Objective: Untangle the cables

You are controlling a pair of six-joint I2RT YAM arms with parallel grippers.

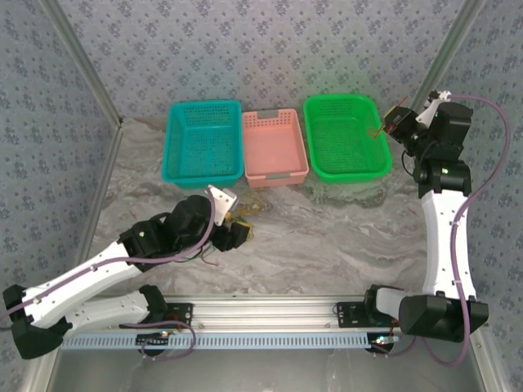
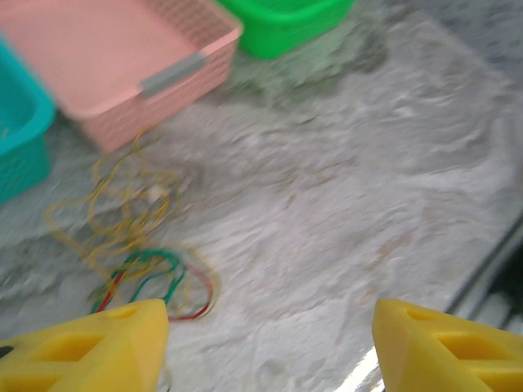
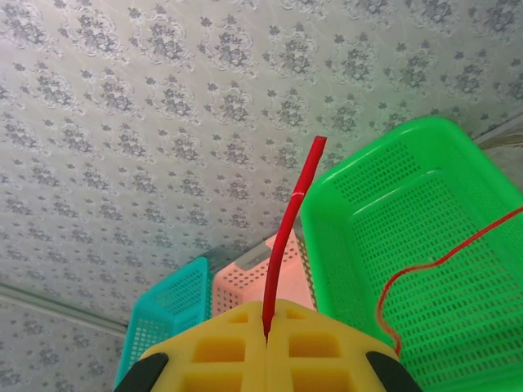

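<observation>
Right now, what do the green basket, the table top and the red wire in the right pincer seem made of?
Green basket: probably moulded plastic, slightly glossy, its walls a grid of small holes.
Table top: marble-look grey-beige veining; stone or printed laminate, I cannot tell.
Red wire: likely a smooth plastic coating, even in colour, bending loosely above the shut right pincer.

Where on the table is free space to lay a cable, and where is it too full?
Free: the bare table before the green basket, bordered by the right arm and the front rail. Crowded: before the pink basket, where tangled cables lie beside the left hand. The right hand holds a red cable above the green basket.
</observation>
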